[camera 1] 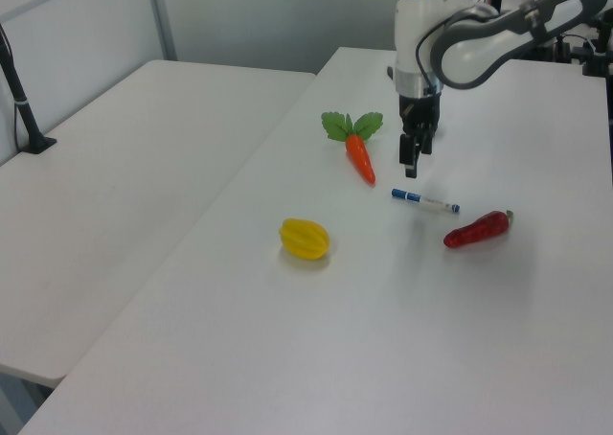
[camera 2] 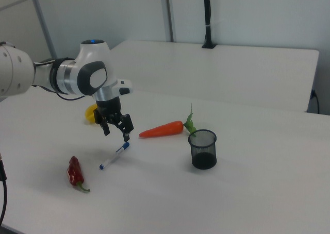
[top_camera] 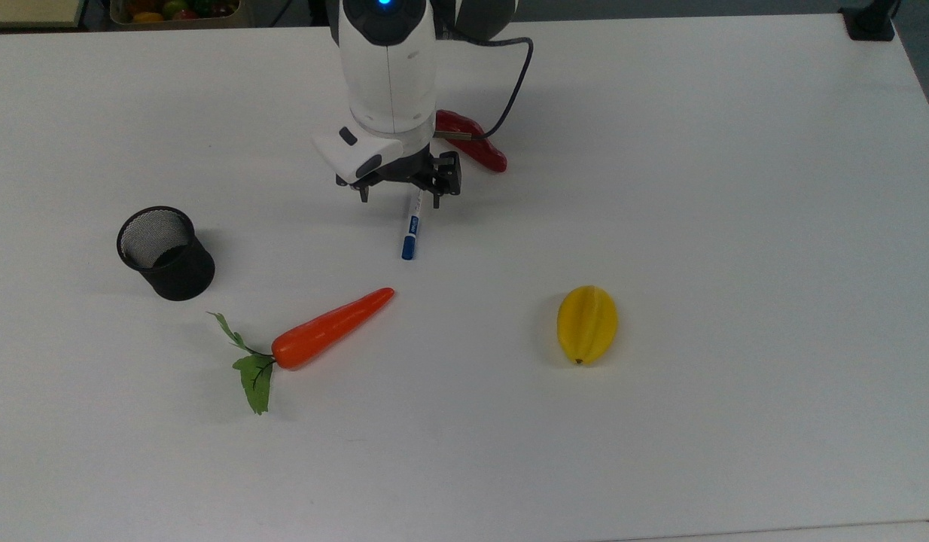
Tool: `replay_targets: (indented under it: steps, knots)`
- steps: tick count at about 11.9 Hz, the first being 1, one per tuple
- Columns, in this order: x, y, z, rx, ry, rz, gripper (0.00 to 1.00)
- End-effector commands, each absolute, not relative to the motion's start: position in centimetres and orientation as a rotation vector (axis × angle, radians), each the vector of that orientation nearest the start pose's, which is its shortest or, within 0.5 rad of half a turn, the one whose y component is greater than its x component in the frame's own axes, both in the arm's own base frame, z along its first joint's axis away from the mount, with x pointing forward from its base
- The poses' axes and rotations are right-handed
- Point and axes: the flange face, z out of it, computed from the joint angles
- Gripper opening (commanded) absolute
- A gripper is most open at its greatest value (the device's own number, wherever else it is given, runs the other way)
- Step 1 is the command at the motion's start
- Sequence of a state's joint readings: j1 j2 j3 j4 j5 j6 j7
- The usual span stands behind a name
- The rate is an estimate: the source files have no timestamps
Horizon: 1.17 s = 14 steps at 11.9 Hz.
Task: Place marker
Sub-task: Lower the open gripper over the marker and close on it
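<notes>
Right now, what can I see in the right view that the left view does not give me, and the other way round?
Right view: the black mesh cup stands free near the carrot's leaves, and the gripper is seen with its fingers spread apart. Left view: the yellow fruit is whole, while in the right view the arm covers part of it. Both: the marker lying flat on the white table, the carrot, the red pepper, and the open gripper hanging just over the marker.
</notes>
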<state>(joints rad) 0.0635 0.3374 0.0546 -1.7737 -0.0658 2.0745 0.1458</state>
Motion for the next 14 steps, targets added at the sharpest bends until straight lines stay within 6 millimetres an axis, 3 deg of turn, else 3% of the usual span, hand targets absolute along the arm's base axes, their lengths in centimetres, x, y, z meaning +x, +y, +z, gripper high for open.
replay_targets:
  steps: [1, 7, 14]
  knots:
    - [63.7, 8.1, 34.1, -3.190, 0.008, 0.028, 0.95]
    - [64.3, 8.2, 30.7, -3.201, 0.069, 0.023, 0.56]
    - [64.3, 8.4, 30.6, -3.209, 0.062, 0.022, 0.17]
